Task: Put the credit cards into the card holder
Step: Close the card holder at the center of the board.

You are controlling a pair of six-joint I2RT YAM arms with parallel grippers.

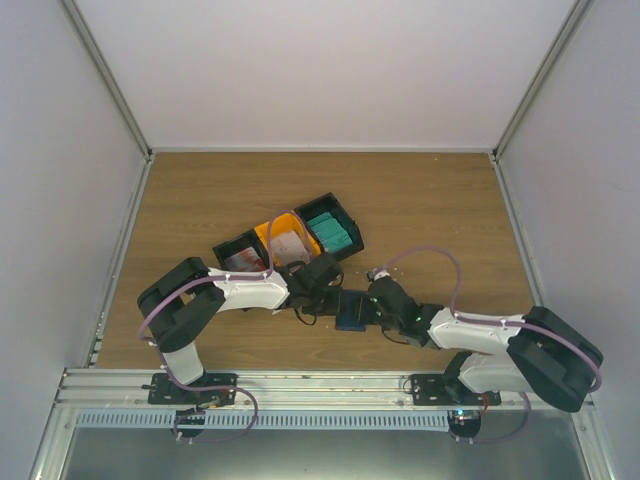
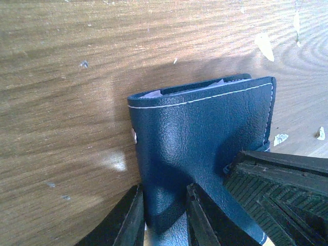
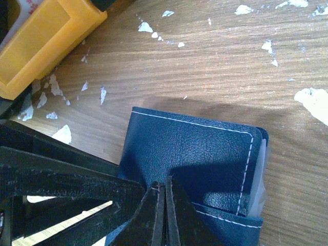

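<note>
Our left gripper [image 2: 164,197] clamps one edge of the folded navy card holder [image 1: 350,320]; our right gripper [image 3: 164,185] pinches its cover, fingers nearly together. It lies on the table [image 1: 200,200], just nearer than the bins [image 1: 290,235].

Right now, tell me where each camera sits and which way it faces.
Top external: above and behind the robot, facing down on the table; left arm and right arm show.
Left wrist: on the left arm, facing down at the card holder; left pincer grips its edge.
Right wrist: on the right arm, facing down at it; right pincer shows, shut.
Shared: both wrist views hold the card holder.
</note>
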